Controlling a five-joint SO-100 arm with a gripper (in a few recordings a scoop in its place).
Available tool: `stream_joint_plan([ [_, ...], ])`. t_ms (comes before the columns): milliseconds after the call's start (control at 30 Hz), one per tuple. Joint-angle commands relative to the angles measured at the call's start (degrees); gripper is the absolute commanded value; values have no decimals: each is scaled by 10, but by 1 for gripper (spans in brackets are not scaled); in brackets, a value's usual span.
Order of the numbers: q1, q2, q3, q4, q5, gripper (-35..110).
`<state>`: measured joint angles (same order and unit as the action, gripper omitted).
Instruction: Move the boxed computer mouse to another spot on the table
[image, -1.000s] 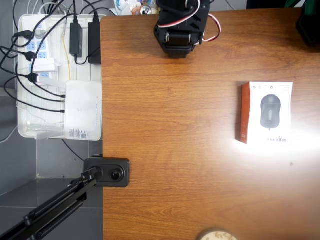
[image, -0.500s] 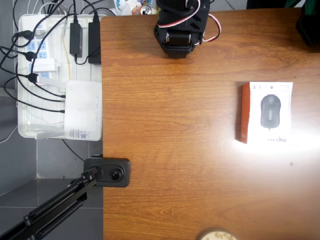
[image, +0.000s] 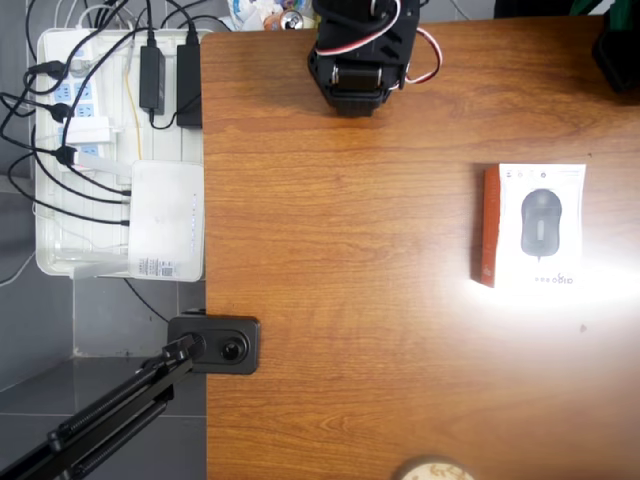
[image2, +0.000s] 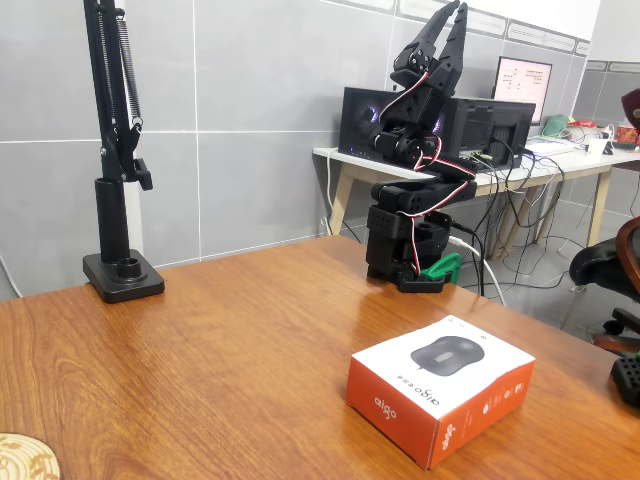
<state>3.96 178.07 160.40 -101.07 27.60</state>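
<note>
Reddish-brown wood is what you have most of: the table spreads glossy and grained across the overhead view, with a bright glare patch near its right edge. Your arm comes next, a black body with red and white wires, seated at the table's far edge in the fixed view and folded up on itself. Its gripper points up at the ceiling, well above the tabletop, and the two fingers stand slightly parted with nothing between them.

Off the table's left side in the overhead view you can see a white tray crowded with cables, power bricks and a plain white router box. A black lamp stand is clamped at the table's edge beside it.

Smaller again, the boxed computer mouse lies flat on the table, white face up with the dark grey mouse print showing and its orange-red sides toward the fixed camera. It sits well apart from your arm, near the right edge in the overhead view, partly in the glare.
</note>
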Motion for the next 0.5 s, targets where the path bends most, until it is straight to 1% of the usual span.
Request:
stream_joint_plan([
  [0, 3, 1, 1, -2, 2, 0],
  [200, 3, 1, 1, -2, 2, 0],
  [300, 3, 1, 1, -2, -39, 0],
  [333, 4, 1, 1, 0, -19, 1],
  [367, 6, 1, 1, 11, -1, 3],
  [400, 7, 1, 1, 43, -1, 0],
  [467, 5, 1, -4, 142, 35, 0],
])
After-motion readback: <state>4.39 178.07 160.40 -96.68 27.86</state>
